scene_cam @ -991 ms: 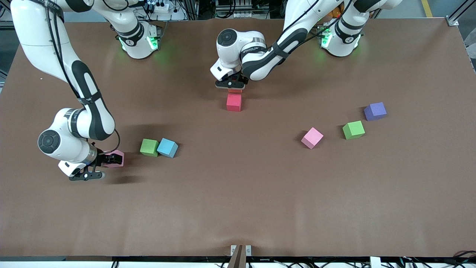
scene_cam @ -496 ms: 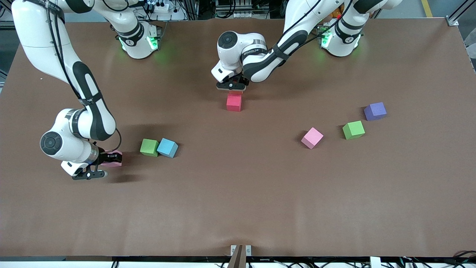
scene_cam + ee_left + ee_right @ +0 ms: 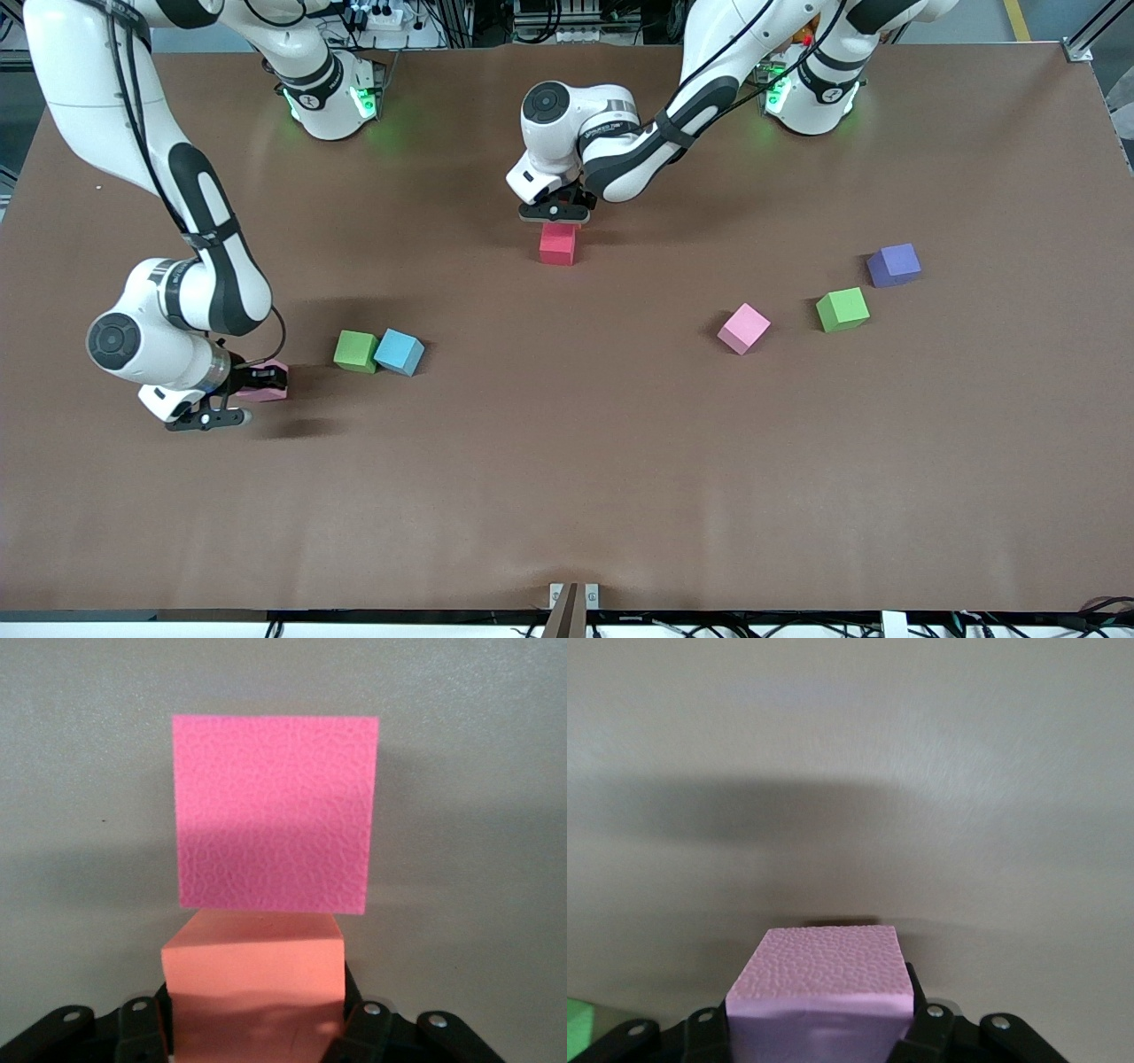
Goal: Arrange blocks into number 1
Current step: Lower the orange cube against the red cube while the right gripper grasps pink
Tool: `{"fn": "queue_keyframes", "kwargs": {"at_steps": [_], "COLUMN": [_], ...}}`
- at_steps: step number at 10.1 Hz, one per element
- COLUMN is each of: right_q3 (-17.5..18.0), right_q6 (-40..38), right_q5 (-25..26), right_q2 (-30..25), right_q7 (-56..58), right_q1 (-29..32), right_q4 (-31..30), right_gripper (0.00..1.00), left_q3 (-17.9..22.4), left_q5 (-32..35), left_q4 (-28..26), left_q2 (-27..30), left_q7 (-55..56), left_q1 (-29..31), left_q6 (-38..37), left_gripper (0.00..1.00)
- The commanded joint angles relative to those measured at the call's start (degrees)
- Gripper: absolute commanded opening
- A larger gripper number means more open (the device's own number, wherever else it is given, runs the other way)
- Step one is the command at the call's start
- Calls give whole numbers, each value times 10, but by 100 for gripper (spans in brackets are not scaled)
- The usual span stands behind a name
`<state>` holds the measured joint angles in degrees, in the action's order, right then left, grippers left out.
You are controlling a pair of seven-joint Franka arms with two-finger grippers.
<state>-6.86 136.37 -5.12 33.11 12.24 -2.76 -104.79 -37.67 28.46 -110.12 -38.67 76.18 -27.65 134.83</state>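
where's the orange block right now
The orange block is clamped in the left end effector, just above the table beside the red block, on the side toward the robots' bases. In the front view the end effector hides it.

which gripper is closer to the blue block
Right. The right gripper, jaws shut on a pink block, sits just past the green block beside the blue block. The left gripper holds an orange block by the red block.
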Motion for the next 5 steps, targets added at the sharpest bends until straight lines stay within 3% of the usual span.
{"fn": "queue_keyframes", "kwargs": {"at_steps": [1, 5], "right_q3": [2, 1], "right_q6": [-21, -41], "right_q5": [-1, -1], "right_q2": [-66, -118], "right_q7": [3, 0], "right_q1": [-1, -20], "right_q4": [-9, -9], "right_gripper": [65, 65], "left_q3": [2, 2], "left_q5": [17, 17], "left_q4": [7, 12], "left_q2": [-1, -3], "left_q7": [-2, -2], "left_q1": [0, 0], "left_q6": [3, 3], "left_gripper": [0, 0]}}
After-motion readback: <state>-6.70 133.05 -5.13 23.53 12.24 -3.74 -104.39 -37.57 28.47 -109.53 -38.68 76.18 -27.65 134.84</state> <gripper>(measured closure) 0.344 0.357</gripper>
